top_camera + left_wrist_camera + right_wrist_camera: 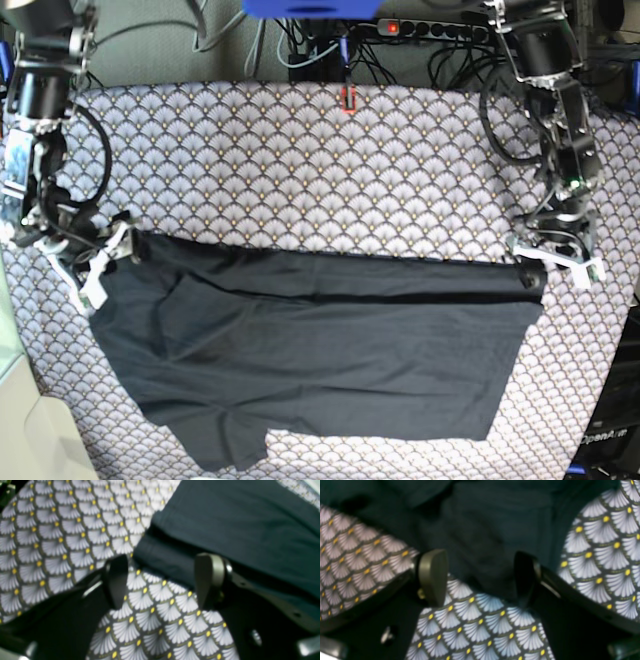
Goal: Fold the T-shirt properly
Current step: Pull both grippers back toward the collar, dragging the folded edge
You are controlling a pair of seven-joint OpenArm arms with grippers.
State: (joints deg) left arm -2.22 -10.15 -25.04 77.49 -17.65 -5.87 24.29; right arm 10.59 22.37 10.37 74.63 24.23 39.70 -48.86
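Note:
The black T-shirt [320,350] lies flat on the patterned tablecloth [300,170], its upper part doubled over along a horizontal crease, one sleeve sticking out at the bottom left. My right gripper [105,265] stands open at the shirt's upper left corner. In the right wrist view, dark cloth [490,530] reaches down between the spread fingers [432,576] of that gripper [480,580], ungripped. My left gripper [555,262] is open at the upper right corner. In its wrist view the shirt's folded edge [162,555] lies just beyond the gripper [162,582], one finger [208,577] overlapping the cloth.
The cloth-covered table reaches the frame's edges. A power strip [430,28] and cables sit behind its far edge. A small red object [348,98] lies at the back centre. A pale surface [20,420] borders the table at lower left.

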